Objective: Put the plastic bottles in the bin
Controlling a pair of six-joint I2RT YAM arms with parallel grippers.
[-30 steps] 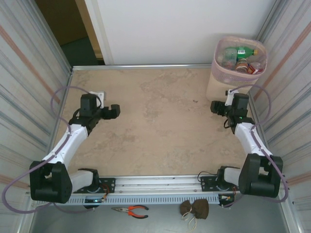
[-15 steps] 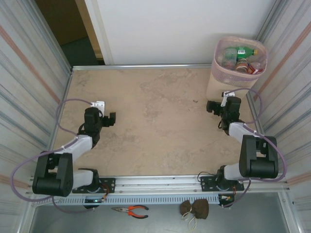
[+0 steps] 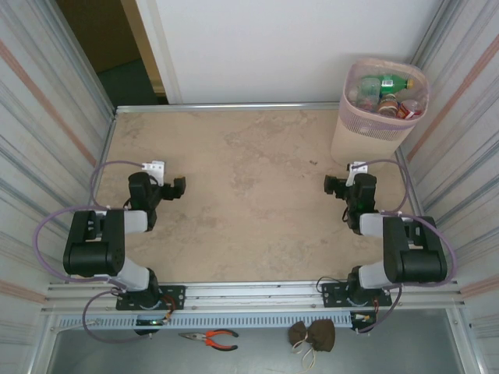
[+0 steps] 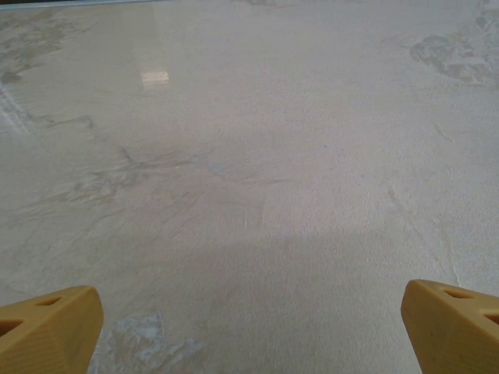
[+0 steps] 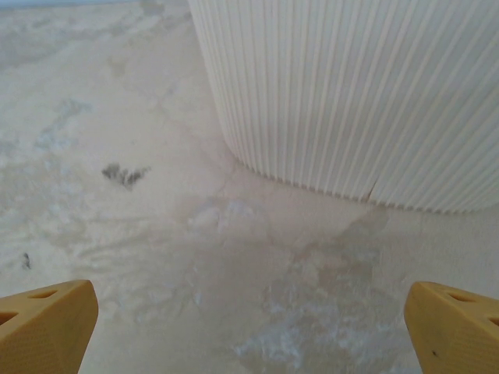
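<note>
- The left gripper point(image 3: 178, 187) is released. In its wrist view the two yellow fingertips point(image 4: 47, 327) sit at the lower corners, wide apart, with only table surface between them.
- It hangs low over the left side of the table point(image 3: 249, 226) and points toward the middle. The left arm point(image 3: 101, 241) is folded back close to its base.
- The right gripper point(image 3: 331, 185) is released too. In its wrist view its fingertips point(image 5: 448, 327) stand just as wide at the lower corners and grasp nothing.
- It hangs low over the right side of the table, just in front of the bin point(image 3: 366, 136) and not touching it. The right arm point(image 3: 409, 249) is also folded back.
- In the right wrist view the bin's pale ribbed wall rises close ahead and to the right. A small dark stain point(image 5: 125, 175) marks the table to its left.
- The bin stands upright in the far right corner of the table, beside the right side panel.
- The bottles point(image 3: 401, 105) lie inside the bin, piled up near its rim. A green bottle point(image 3: 386, 82) lies on its side on top, with red-labelled and clear ones around it.
- Below the arm bases, on the metal shelf at the near edge, lie orange-handled pliers point(image 3: 210, 337) and a small brown pouch point(image 3: 312, 335).
</note>
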